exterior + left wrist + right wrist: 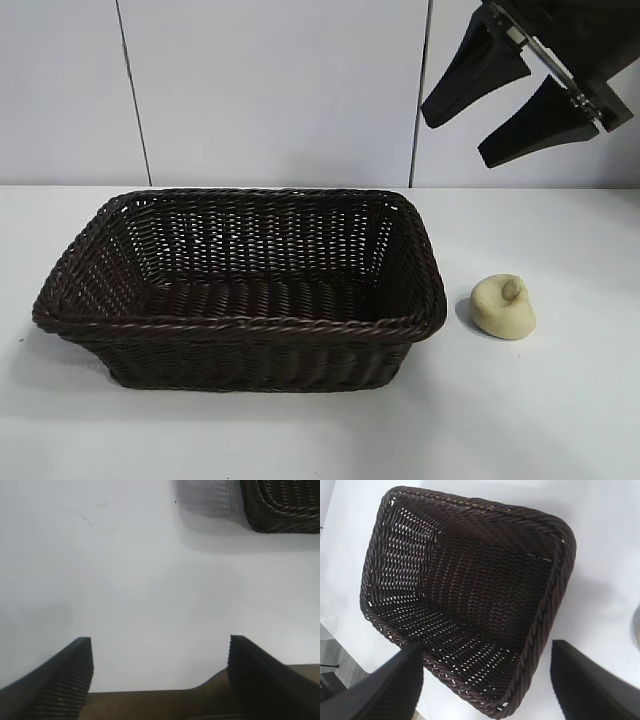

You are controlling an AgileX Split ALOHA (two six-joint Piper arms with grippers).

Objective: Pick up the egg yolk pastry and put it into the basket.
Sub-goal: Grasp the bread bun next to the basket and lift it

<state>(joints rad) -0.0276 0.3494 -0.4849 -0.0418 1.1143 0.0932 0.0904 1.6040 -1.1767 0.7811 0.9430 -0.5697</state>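
The egg yolk pastry (pixel 503 306), a small pale yellow lump with a brownish nub, lies on the white table just right of the basket. The dark brown wicker basket (pixel 240 325) stands at the table's middle and is empty; it also shows in the right wrist view (pixel 555 575) and a corner of it shows in the left wrist view (pixel 280 510). My right gripper (pixel 453 140) is open and empty, high in the air above the table. My left gripper (pixel 160 665) is open and empty over bare table; it is out of the exterior view.
The white table (pixel 560 420) runs to a white panelled wall (pixel 270 90) behind. Bare table lies in front of and to the right of the pastry.
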